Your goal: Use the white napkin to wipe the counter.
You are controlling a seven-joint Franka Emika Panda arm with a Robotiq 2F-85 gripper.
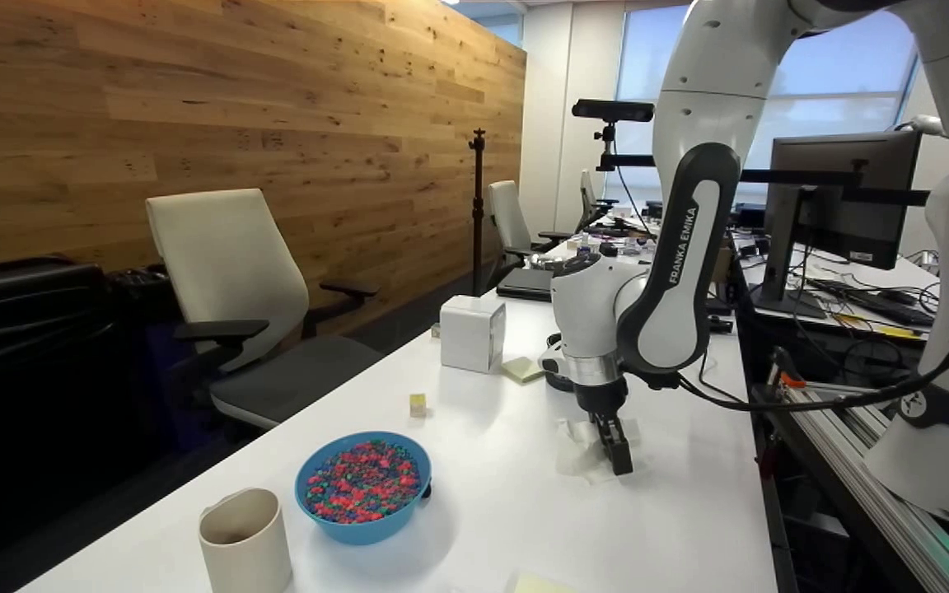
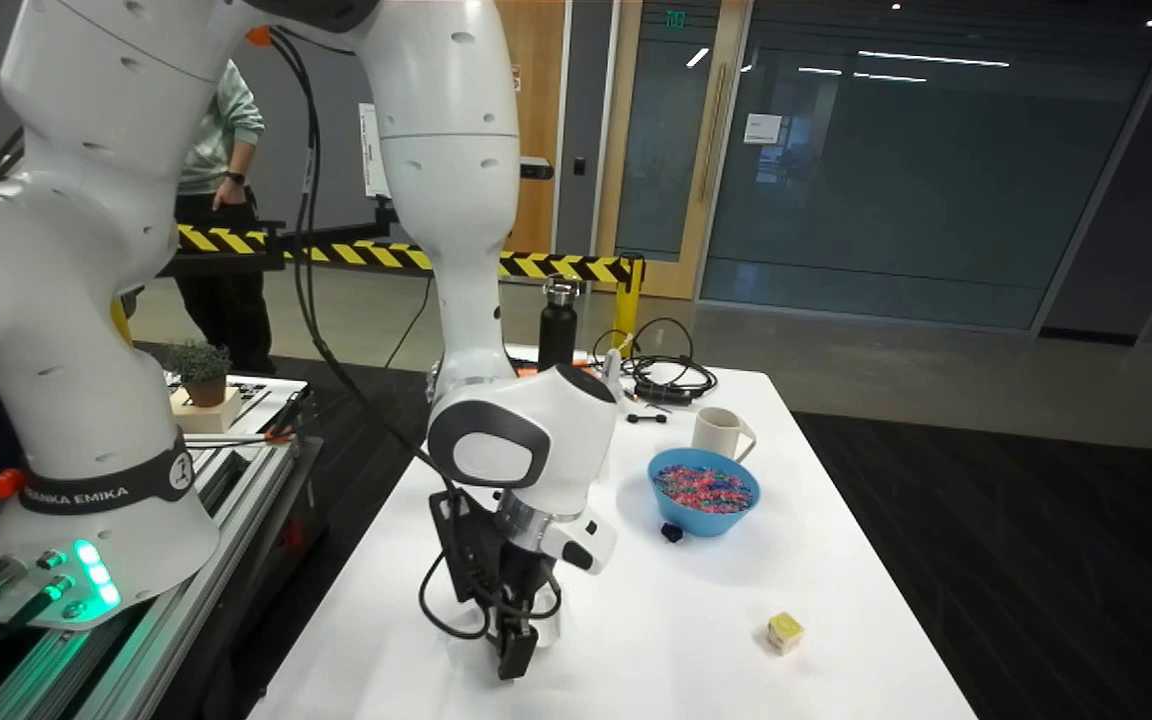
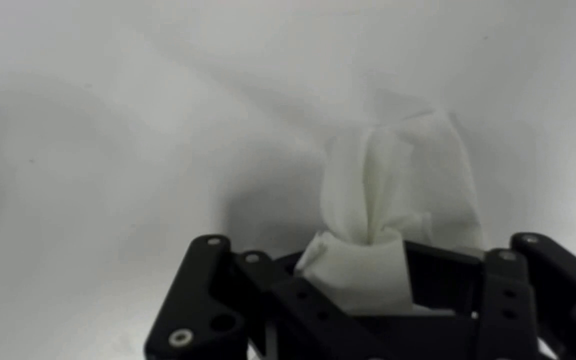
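The white napkin (image 1: 575, 451) lies crumpled on the white counter (image 1: 516, 502), its edges spread around my fingertips. My gripper (image 1: 618, 461) points down at the counter and is shut on the napkin. In the wrist view, the napkin (image 3: 408, 165) is bunched between the dark fingers (image 3: 368, 245), with a folded part standing up and the rest spreading out onto the counter (image 3: 93, 150). In an exterior view, my gripper (image 2: 514, 655) hides most of the napkin; a small white part (image 2: 548, 622) shows beside the fingers.
A blue bowl (image 1: 359, 532) of coloured bits and a beige mug (image 1: 245, 552) stand near the counter's end. A small yellowish block (image 1: 418, 404), a white box (image 1: 471, 333) and a pale note pad (image 1: 522, 369) are also on the counter. A black bottle (image 2: 557, 330) stands farther off.
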